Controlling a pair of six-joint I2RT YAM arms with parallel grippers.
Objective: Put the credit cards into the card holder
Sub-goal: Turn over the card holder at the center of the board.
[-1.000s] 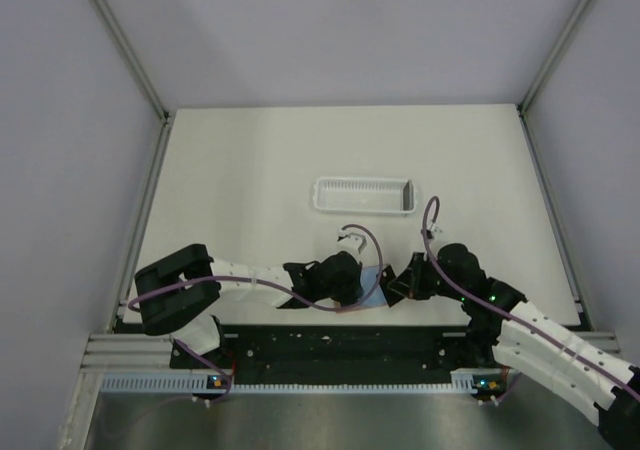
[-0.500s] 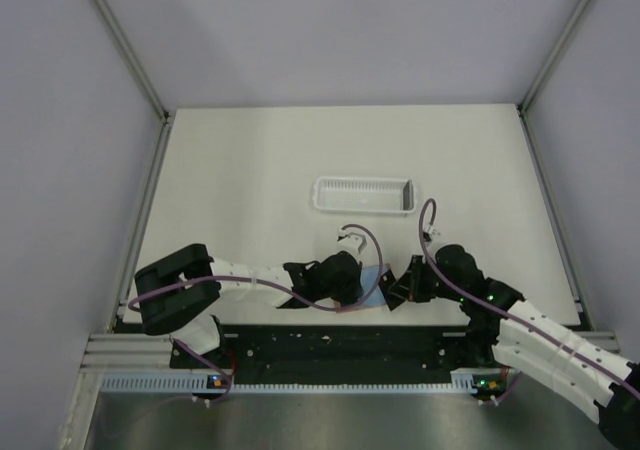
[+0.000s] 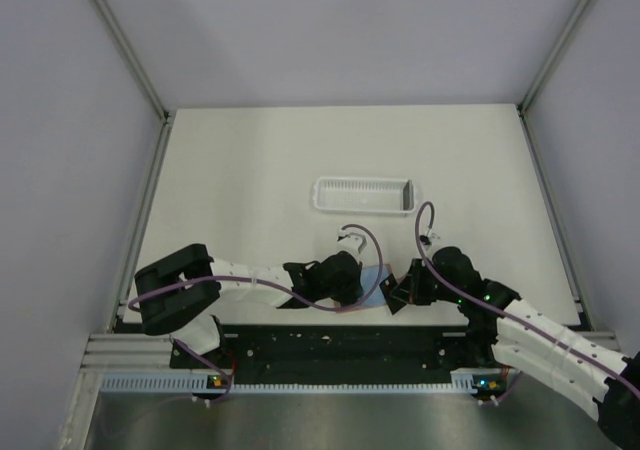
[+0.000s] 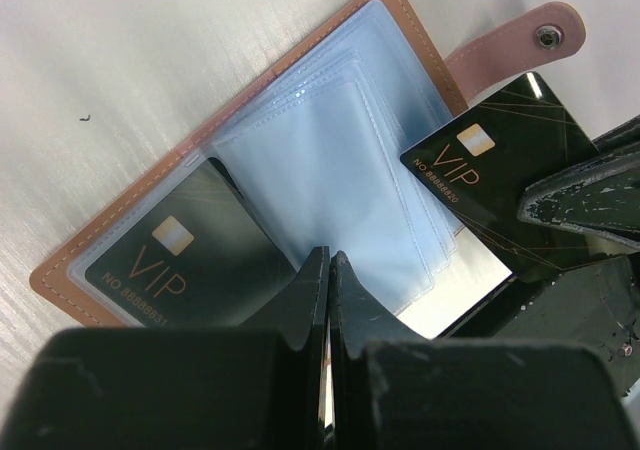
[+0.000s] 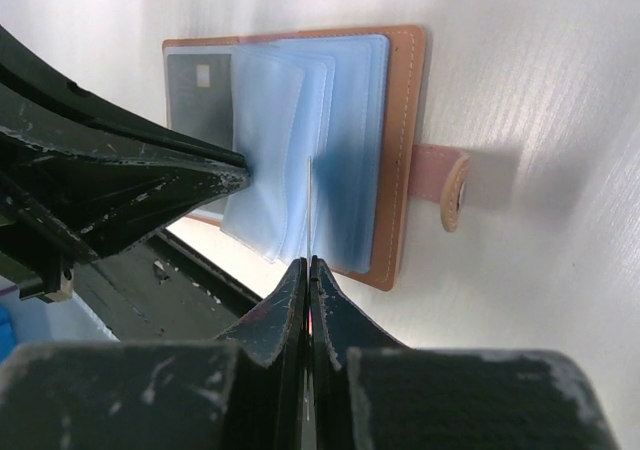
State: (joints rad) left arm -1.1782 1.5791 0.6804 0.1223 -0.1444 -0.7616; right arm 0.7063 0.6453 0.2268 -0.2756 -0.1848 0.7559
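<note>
Top view: at the near edge of the desk (image 3: 250, 170), the left hand (image 3: 372, 290) and right hand (image 3: 392, 294) meet over the open card holder (image 3: 376, 273).
Left wrist: the left hand is closed, tips on the clear sleeves (image 4: 330, 160); one card (image 4: 180, 260) sits pocketed.
Right wrist: the right hand pinches the second card (image 5: 312, 210), seen edge-on, over the sleeves.

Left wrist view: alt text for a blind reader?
Open brown card holder with pale blue sleeves, one black VIP card sleeved at left. Right pincer holds a second VIP card over its right side; shut left pincer touches the sleeves.
</note>
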